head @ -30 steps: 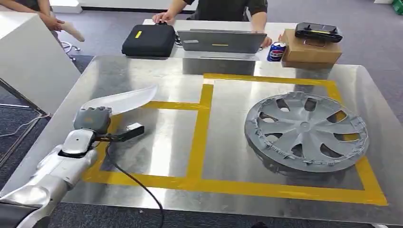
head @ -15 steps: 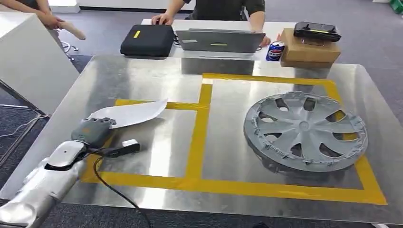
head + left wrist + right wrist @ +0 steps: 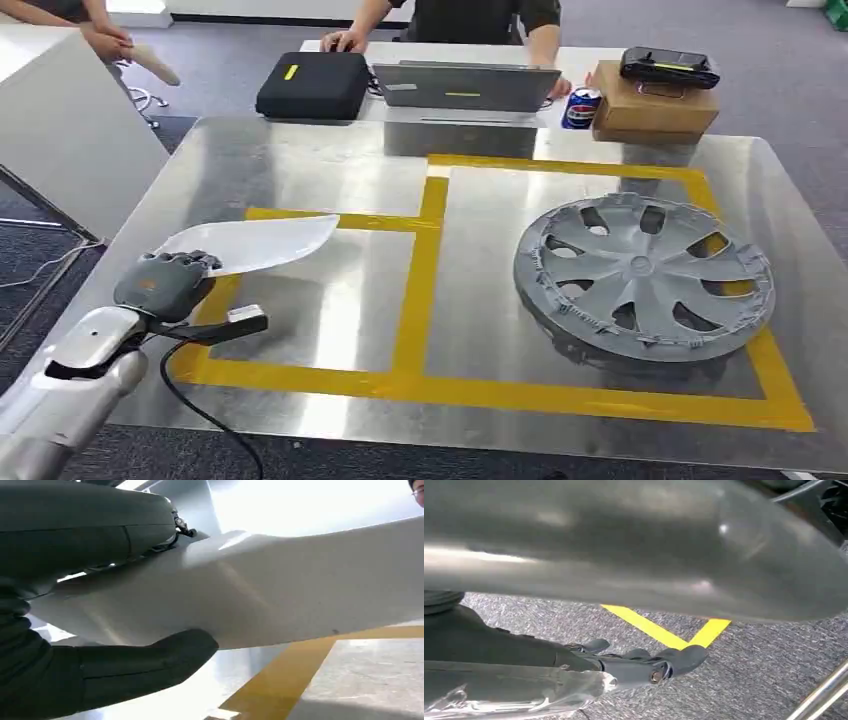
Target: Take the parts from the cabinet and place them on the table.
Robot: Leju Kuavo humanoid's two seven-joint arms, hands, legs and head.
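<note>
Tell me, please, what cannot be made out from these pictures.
- Whether the white curved part touches the table: the left hand covers its near end in the head view.
- The part's far end: cut off by the left wrist view's edge.
- The right hand: open or shut is unclear; a blurred grey shape crowds the right wrist view.

The left arm is silver; its left hand is dark grey, with a black cable trailing below the wrist.
</note>
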